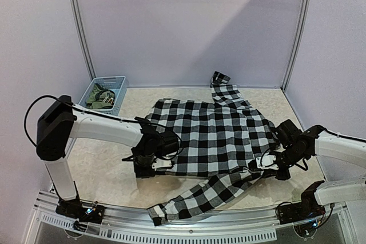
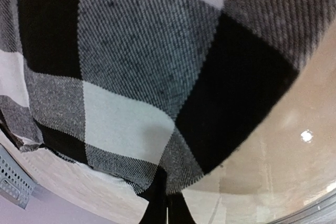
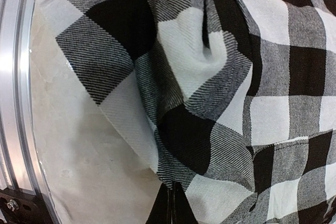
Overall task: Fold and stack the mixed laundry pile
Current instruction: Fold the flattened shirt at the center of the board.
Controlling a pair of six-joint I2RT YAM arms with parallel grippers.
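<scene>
Clenched on cloth, the left gripper (image 1: 150, 163) pinched the near left hem of the checked shirt (image 1: 211, 132). In the left wrist view the fabric bunched into its closed fingertips (image 2: 167, 209) and draped above the table (image 1: 97, 167). The right gripper (image 1: 265, 164) was likewise clamped on the same shirt, at its near right edge. Between the two the shirt lay spread flat. Well apart, the olive-green shirt (image 1: 102, 96) sat crumpled in the light blue basket (image 1: 120, 84) at the table's far left corner.

Beige table (image 1: 103, 172): checked shirt (image 1: 211, 135) spread out; blue basket (image 1: 108, 78) far-left corner.
</scene>
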